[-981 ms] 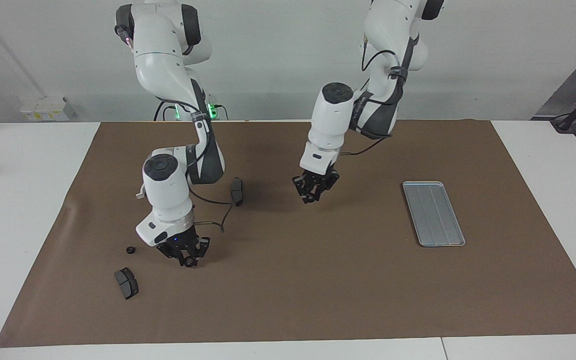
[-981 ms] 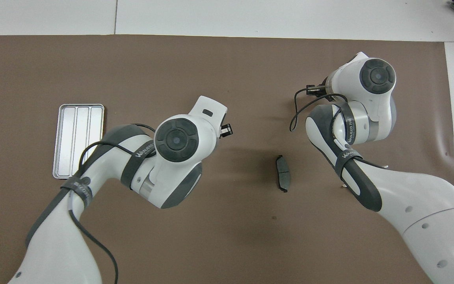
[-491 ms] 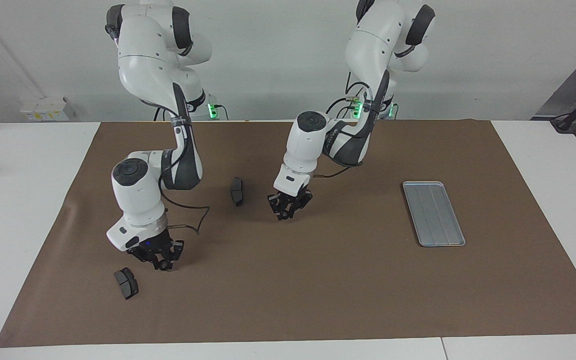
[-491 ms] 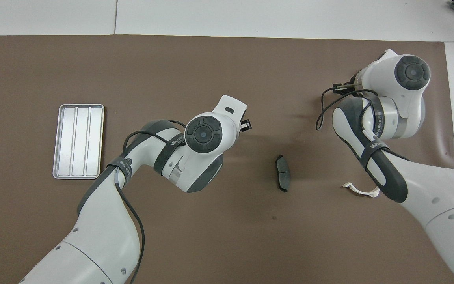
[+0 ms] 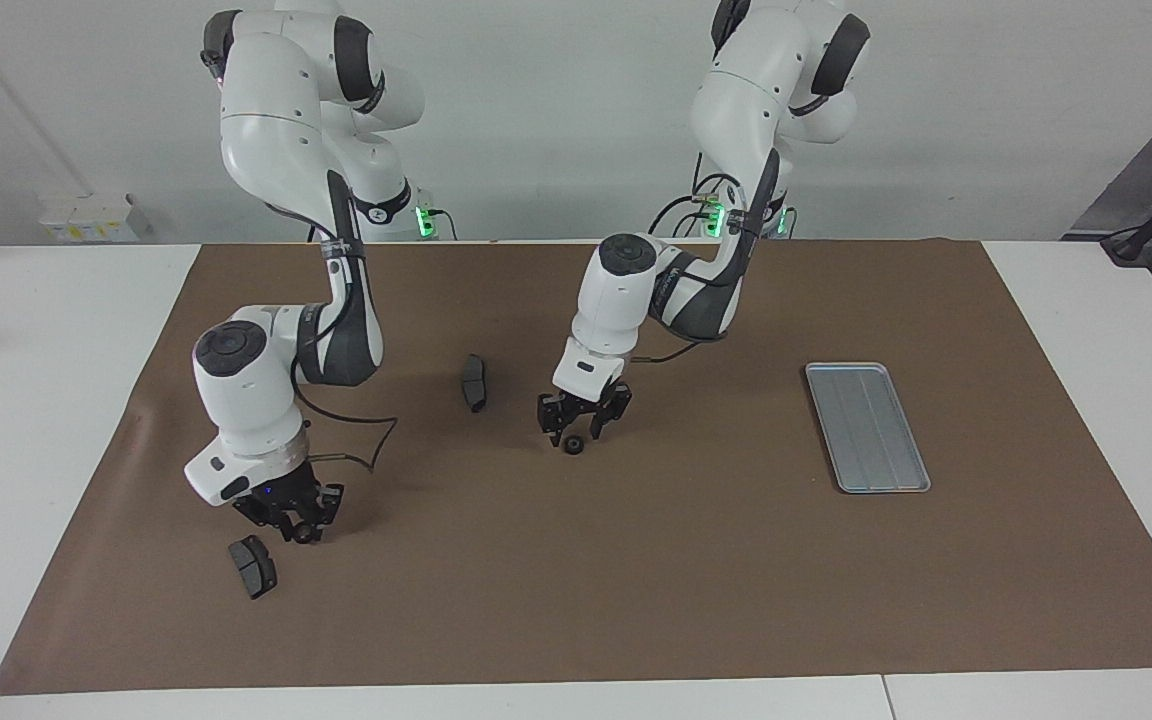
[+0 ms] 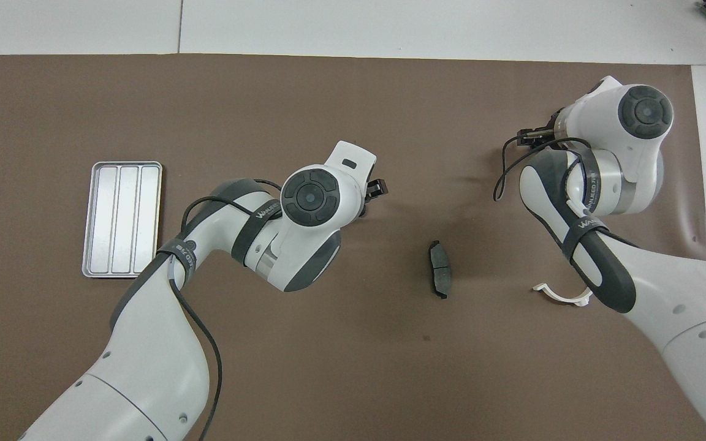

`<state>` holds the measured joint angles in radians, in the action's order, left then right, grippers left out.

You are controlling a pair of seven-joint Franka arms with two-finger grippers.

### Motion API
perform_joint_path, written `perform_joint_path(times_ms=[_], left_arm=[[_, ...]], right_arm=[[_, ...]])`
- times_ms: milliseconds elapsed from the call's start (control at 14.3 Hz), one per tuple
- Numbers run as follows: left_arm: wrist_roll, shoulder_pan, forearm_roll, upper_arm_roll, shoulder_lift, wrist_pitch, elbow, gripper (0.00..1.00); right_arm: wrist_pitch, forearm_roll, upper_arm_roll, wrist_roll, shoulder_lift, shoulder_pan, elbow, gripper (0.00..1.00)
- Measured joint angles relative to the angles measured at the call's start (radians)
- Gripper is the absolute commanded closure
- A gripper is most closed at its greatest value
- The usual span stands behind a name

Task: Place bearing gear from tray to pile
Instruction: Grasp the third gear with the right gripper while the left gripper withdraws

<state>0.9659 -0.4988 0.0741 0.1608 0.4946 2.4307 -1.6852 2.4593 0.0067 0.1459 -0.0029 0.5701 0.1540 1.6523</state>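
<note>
The silver-grey tray (image 5: 867,427) lies bare at the left arm's end of the brown mat, also seen in the overhead view (image 6: 121,219). My left gripper (image 5: 577,430) hangs open near the mat's middle, just above a small black bearing gear (image 5: 572,447) that lies on the mat. My right gripper (image 5: 298,526) is low at the right arm's end, beside a dark grey brake pad (image 5: 252,566) of the pile. A small dark round thing sits at its tip; I cannot tell if it is held. In the overhead view both wrists hide what is under them.
A second brake pad (image 5: 474,382) lies between the two arms, nearer to the robots than the left gripper's gear, also in the overhead view (image 6: 439,276). A white half-ring bracket (image 6: 564,295) lies beside the right forearm. White tabletop borders the mat.
My left gripper has opened and a gear now lies on the mat under it. My right arm has swung toward its end of the table and is now beside the brake pad.
</note>
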Motion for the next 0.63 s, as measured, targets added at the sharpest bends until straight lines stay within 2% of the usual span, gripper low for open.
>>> perform_joint_path(times_ms=[280,491,631], left_arm=[[-0.120,0.132,0.001,-0.002,-0.137,-0.152,0.006,0.00],[-0.306,0.228,-0.008,-0.001,-0.220,-0.283,-0.004,0.00],[-0.480,0.284,-0.013,-0.001,-0.248,-0.361,-0.011,0.00]], right_arm=[[0.005,0.001,-0.009,0.074,0.002,0.057,-0.017,0.14],[0.006,0.002,-0.012,0.236,0.007,0.177,-0.059,0.14],[0.006,0.002,-0.014,0.316,0.011,0.271,-0.068,0.15]])
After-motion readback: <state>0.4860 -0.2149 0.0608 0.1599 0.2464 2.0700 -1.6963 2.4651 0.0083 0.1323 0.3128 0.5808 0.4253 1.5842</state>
